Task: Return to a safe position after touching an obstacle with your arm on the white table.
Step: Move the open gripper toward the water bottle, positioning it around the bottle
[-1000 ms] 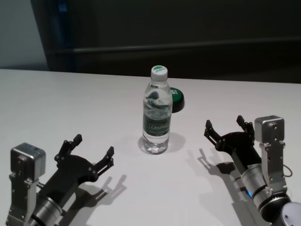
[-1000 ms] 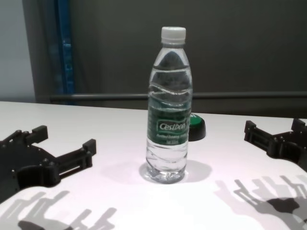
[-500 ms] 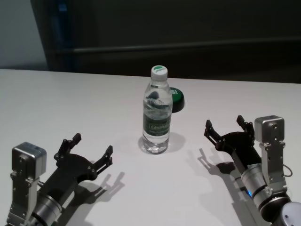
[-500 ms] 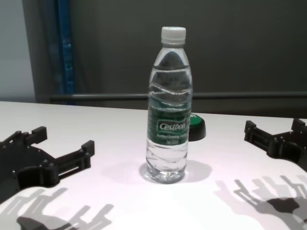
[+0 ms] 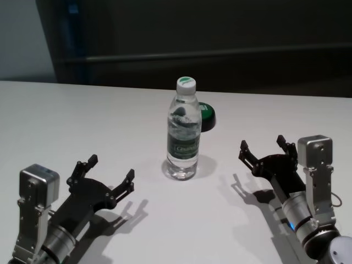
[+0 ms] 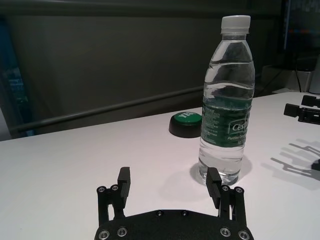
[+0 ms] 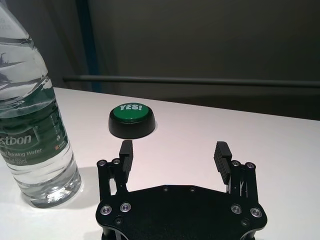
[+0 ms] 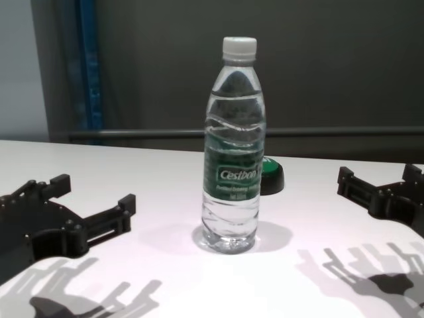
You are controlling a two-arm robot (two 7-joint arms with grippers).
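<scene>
The left gripper (image 5: 108, 174), jaws spread and empty, is drifting slightly while staying clear of the upright clear plastic water bottle (image 5: 182, 131); the wide-open right gripper (image 5: 265, 151) is idling, suggesting an approach is just starting.

Left gripper (image 6: 170, 182) fingers spread, empty; upright bottle (image 6: 225, 102) just beyond on white table (image 6: 60, 170), apart
</scene>
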